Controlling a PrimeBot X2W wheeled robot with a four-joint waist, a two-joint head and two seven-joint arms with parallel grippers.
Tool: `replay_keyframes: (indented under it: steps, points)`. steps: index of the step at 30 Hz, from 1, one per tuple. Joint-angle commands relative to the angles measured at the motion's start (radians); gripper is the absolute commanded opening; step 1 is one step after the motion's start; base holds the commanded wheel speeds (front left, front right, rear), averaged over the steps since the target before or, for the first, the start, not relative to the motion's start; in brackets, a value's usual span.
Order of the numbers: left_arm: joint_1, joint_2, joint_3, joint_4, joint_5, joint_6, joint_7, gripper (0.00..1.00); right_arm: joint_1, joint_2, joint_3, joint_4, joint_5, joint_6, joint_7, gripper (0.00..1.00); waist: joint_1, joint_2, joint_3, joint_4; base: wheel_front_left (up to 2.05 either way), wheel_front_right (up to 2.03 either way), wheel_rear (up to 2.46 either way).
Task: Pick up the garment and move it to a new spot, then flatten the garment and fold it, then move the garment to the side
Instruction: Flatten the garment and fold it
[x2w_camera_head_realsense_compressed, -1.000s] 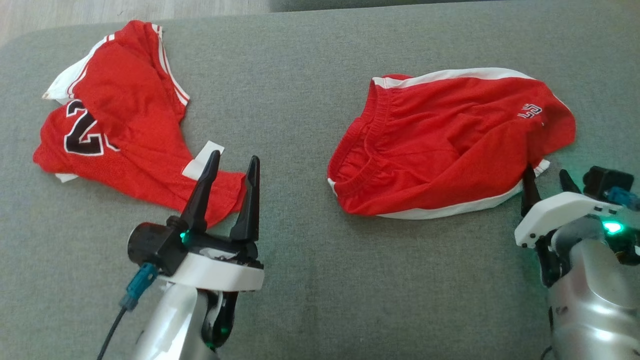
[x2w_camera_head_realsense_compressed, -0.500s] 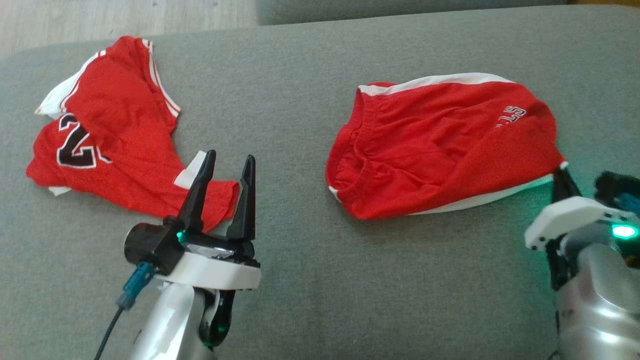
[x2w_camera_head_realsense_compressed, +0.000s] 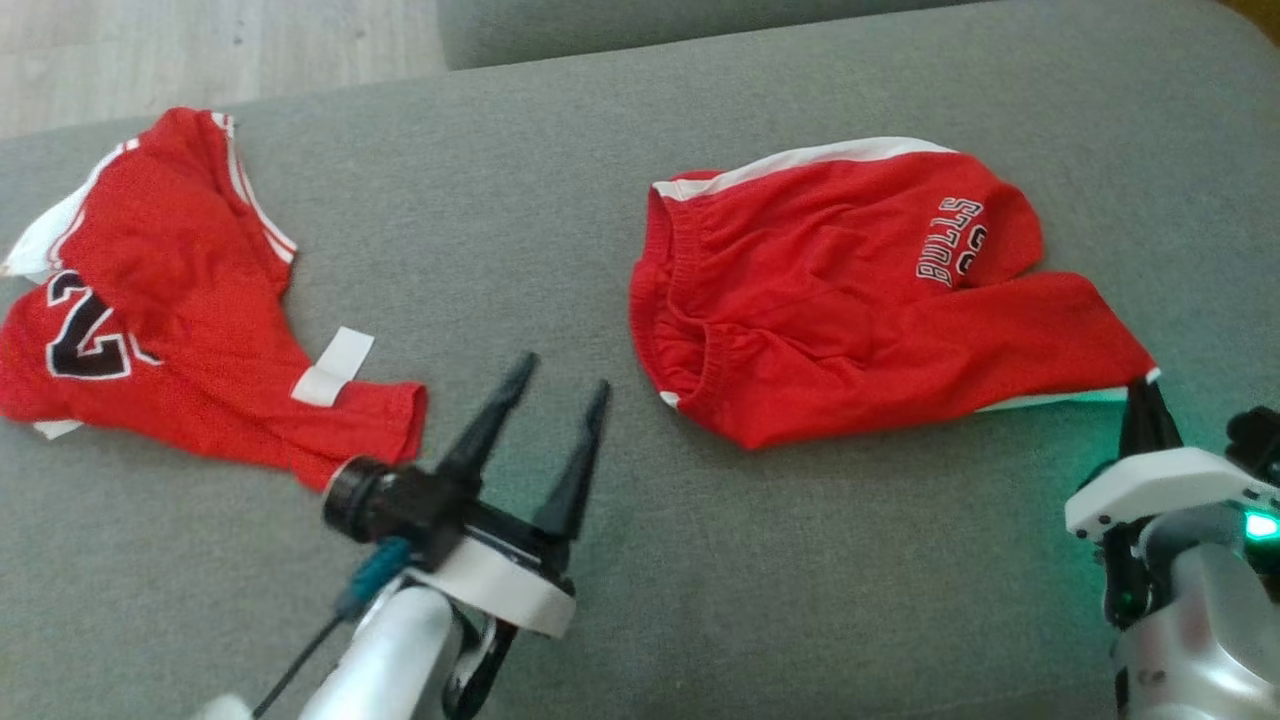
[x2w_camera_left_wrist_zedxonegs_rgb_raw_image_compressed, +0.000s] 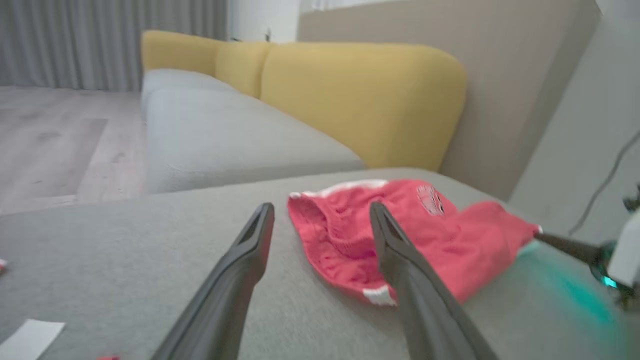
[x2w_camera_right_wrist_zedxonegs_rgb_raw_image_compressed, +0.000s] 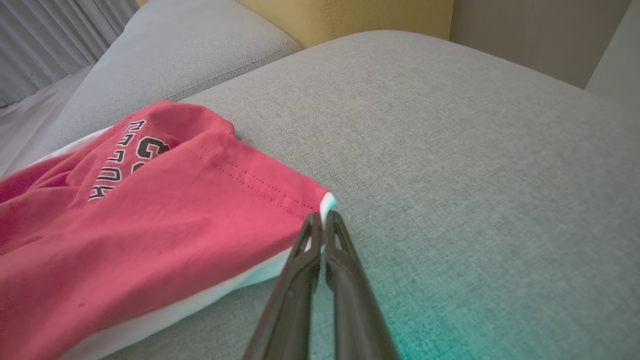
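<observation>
Where the red shorts (x2w_camera_head_realsense_compressed: 830, 300) lie right of the middle of the sofa seat (x2w_camera_head_realsense_compressed: 700, 580), you'll see your right gripper (x2w_camera_head_realsense_compressed: 1140, 395) pinched on their near right hem corner, fingers pressed together with white trim between. Your left gripper (x2w_camera_head_realsense_compressed: 562, 375) hovers over the seat, fingers spread wide, holding nothing, between the shorts and a red jersey (x2w_camera_head_realsense_compressed: 170, 300) at the left edge.

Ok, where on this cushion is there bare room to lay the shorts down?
Bare grey cushion runs between the jersey and the shorts, past the open left claw, and along the near edge between both claws. Crowded: the left end under the jersey, and the right where the right claw pinches the shorts' corner.
</observation>
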Motion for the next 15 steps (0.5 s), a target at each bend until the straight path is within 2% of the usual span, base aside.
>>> replay_keyframes:
  steps: [1, 5, 9, 15]
  points:
    - [-0.076, 0.042, -0.029, 0.005, 0.020, 0.002, 0.006, 1.00, -0.012, -0.004, 0.039, -0.041, 0.013, -0.001, -0.006, 0.00, 0.0000, 0.0000, 0.014, -0.015, 0.00, 0.00, 0.00]
    - [-0.165, 0.098, -0.185, 0.092, 0.037, 0.002, 0.032, 1.00, -0.020, -0.004, 0.063, -0.061, 0.033, -0.001, 0.002, 0.00, 0.0000, 0.0000, 0.042, -0.032, 0.00, 0.00, 0.00]
    - [-0.255, 0.129, -0.308, 0.176, 0.025, 0.002, 0.038, 1.00, -0.030, -0.004, 0.082, -0.079, 0.046, -0.001, 0.008, 0.00, 0.0000, 0.0000, 0.069, -0.045, 0.00, 0.00, 0.00]
    - [-0.360, 0.145, -0.426, 0.271, -0.007, 0.002, 0.025, 1.00, -0.045, -0.004, 0.112, -0.097, 0.069, -0.001, 0.016, 0.00, 0.0000, 0.0000, 0.104, -0.062, 0.00, 0.00, 0.00]
